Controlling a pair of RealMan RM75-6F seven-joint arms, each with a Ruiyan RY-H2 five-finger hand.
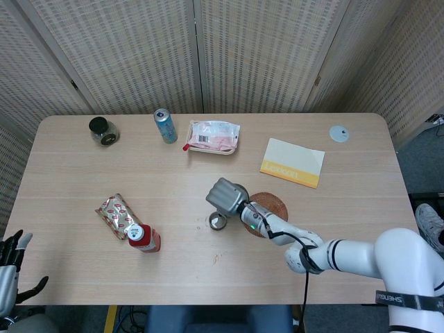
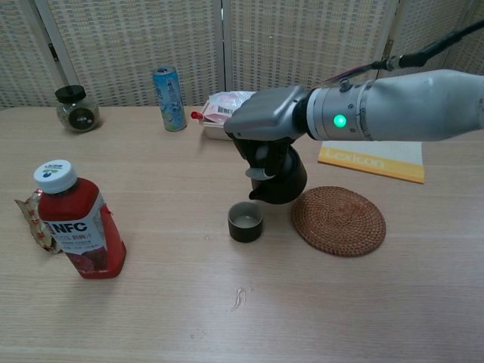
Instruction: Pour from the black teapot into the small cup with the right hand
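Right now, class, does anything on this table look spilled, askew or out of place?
Small pale specks lie on the table in front of the small cup, like spilled crumbs or drops. The robot hand holds the black teapot off its woven coaster.

Your teapot [image 2: 283, 180] looks glossy black, the coaster [image 2: 339, 220] rough woven fibre, the bench [image 2: 378, 302] pale matt wood, the cup [image 2: 245, 221] dull.

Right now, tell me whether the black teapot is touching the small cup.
Apart. In the chest view the black teapot, held by the right hand, hangs above the small cup, with table showing between its spout and the cup's rim.
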